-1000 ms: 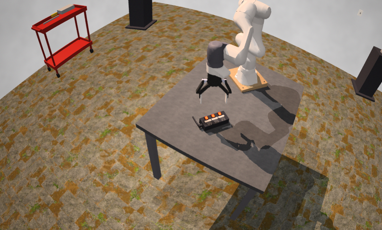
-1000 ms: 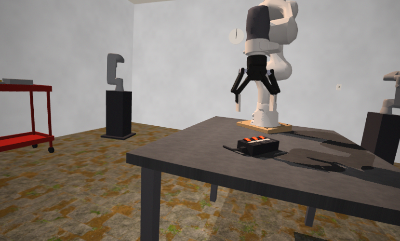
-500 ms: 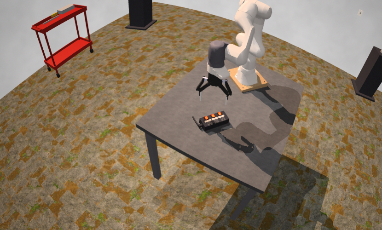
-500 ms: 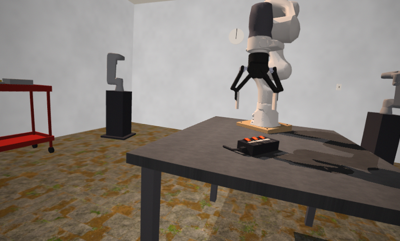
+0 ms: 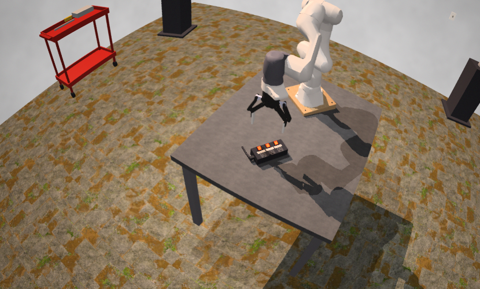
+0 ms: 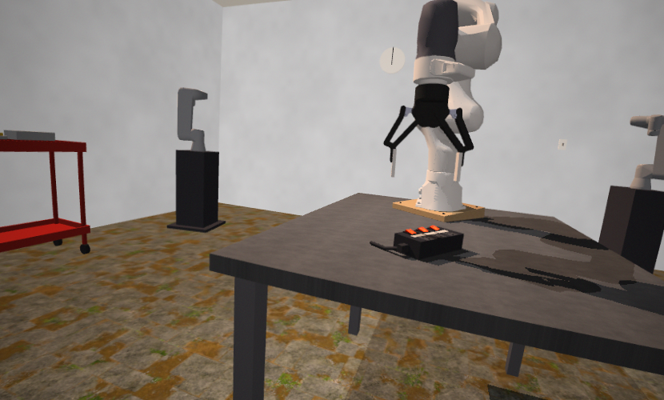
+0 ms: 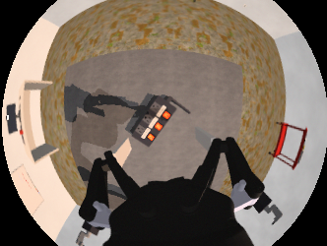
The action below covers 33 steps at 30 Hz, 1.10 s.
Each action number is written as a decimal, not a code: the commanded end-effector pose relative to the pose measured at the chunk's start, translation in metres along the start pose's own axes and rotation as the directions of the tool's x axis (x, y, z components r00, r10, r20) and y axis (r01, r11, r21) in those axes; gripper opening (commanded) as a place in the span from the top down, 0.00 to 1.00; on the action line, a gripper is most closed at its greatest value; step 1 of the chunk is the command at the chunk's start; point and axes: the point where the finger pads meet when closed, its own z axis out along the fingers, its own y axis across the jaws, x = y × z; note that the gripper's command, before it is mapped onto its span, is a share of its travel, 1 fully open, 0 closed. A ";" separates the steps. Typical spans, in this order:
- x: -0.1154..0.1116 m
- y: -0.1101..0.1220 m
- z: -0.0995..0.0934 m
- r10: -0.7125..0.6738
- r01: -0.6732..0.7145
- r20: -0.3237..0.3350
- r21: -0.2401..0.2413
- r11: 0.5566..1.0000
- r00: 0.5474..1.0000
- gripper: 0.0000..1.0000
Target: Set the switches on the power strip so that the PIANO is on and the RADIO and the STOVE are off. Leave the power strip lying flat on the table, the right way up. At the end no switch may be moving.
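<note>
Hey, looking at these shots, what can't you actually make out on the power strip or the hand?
- Power strip labels: too small in every view.
- Each switch position: too small, top and exterior; blurred, wrist.
- Hand base: wrist view, cut off by its dark housing.

Black power strip (image 5: pixel 269 152), orange switches (image 5: pixel 267 145)

Dark grey square table (image 5: pixel 213 150), black power strip (image 5: pixel 269 152) with three orange switches lying flat, black two-finger gripper (image 5: pixel 268 119) spread wide above, red two-shelf cart (image 5: pixel 44 36) far off
</note>
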 end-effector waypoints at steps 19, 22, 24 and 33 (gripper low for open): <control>-0.001 0.001 -0.001 0.101 -0.101 0.011 -0.014 0.995 0.995 0.00; -0.001 0.001 -0.001 0.101 -0.101 0.011 -0.014 0.995 0.995 0.00; -0.001 0.001 -0.001 0.101 -0.101 0.011 -0.014 0.995 0.995 0.00; 0.001 0.001 -0.005 0.186 -0.186 0.012 -0.030 0.982 0.982 0.00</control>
